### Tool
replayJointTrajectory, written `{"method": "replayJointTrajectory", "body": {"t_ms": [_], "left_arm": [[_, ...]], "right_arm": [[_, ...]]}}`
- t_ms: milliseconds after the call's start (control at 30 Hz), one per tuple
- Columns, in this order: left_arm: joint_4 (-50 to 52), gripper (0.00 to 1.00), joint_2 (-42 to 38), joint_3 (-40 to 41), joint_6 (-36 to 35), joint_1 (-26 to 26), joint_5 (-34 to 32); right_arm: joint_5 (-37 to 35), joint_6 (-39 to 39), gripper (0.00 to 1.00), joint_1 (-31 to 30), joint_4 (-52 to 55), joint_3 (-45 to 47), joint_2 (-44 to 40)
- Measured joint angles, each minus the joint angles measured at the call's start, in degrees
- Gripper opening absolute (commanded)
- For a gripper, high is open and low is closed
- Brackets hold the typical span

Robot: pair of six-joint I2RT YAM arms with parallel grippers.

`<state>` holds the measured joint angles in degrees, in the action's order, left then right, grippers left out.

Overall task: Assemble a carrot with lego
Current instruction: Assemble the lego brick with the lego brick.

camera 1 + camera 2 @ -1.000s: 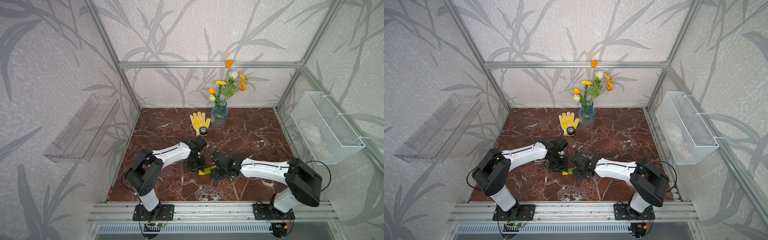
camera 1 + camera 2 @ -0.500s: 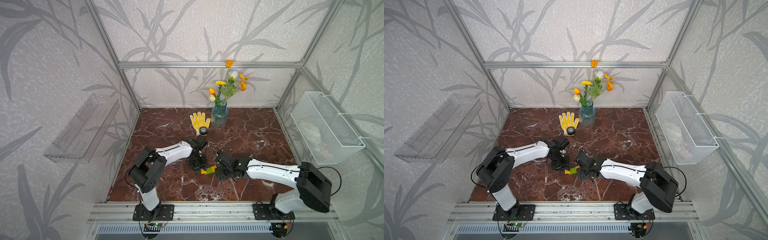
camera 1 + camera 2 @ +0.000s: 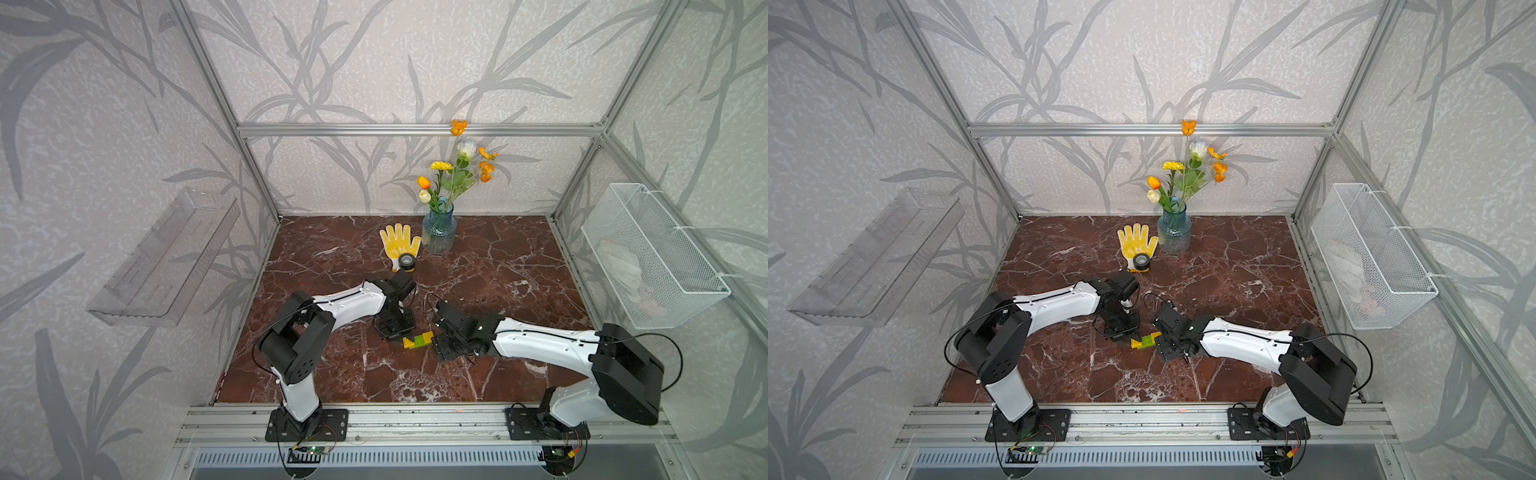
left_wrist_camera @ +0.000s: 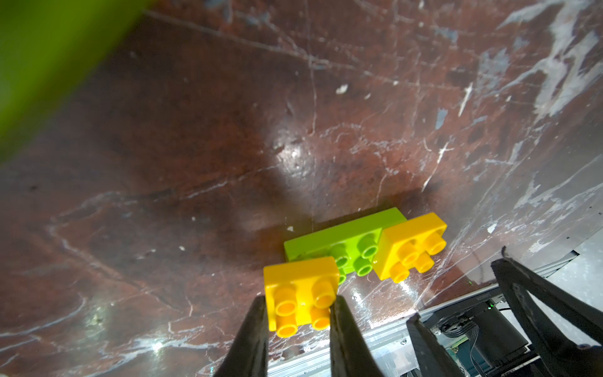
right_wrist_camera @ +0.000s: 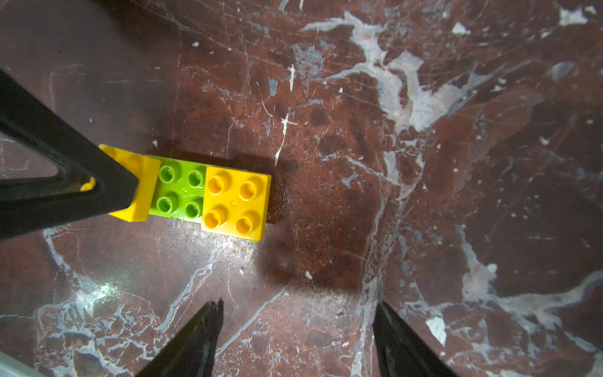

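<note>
the left tool (image 4: 298,302) is clamped on a yellow brick (image 4: 301,290) at the left end of the carrot (image 3: 417,340), a lime-green brick (image 5: 181,192) with another yellow square (image 5: 235,204) on its right end, lying mid-desk (image 3: 478,266), nearer the front. the right tool (image 5: 297,305) gapes empty just right.

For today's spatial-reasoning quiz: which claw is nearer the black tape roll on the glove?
Left. The left claw, shut on a yellow brick, sits in front of the tape roll; the right claw, open and empty, is farther off, beyond the green brick.
</note>
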<state>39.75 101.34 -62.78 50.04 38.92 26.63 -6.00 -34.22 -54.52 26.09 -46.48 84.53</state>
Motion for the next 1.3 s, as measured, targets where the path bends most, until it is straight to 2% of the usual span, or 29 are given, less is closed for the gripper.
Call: {"method": "replayJointTrajectory", "body": {"t_ms": [700, 1033, 1300], "left_arm": [[6.1, 0.00, 3.0, -5.1, -0.2, 1.6, -6.9], [6.1, 0.00, 3.4, -5.2, -0.1, 3.1, -9.0], [10.2, 0.00, 6.1, -8.9, -1.1, 3.5, -9.2]], "right_arm": [[-0.6, 1.3, 0.76, 0.3, 1.2, 0.0, 0.0], [-0.6, 1.5, 0.75, 0.7, 1.3, 0.0, 0.0], [-0.6, 1.5, 0.76, 0.7, 1.3, 0.0, 0.0]]}}
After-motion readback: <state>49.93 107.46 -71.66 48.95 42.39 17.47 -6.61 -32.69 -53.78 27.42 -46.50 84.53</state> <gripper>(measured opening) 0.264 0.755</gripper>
